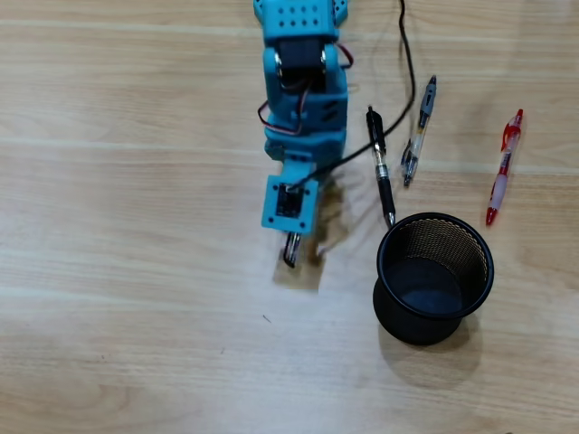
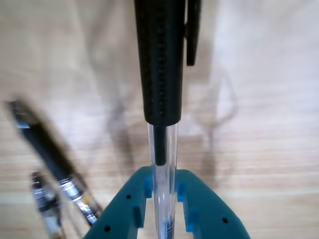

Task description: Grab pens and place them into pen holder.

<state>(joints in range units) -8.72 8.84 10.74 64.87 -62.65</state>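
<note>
4 pens are in play here, and 1 of them is already in the gripper: the wrist view shows the 2 teal fingers closed on the clear barrel of a clear pen with a black cap, which points away from the camera over the bare wooden table. In the overhead view this held pen shows only as a short dark piece under the wrist, left of the pen holder.

The other 3 pens lie on the table above the holder in that view: the black pen with its tip close to the rim, the second clear pen just beside it, and the red and white pen well apart to the right.

I judge the step to be the carry, after the grasp. The holder looks empty. The next move calls for bringing the pen over the wide opening, tip downward, and then opening the fingers only when it is inside the rim.
</note>
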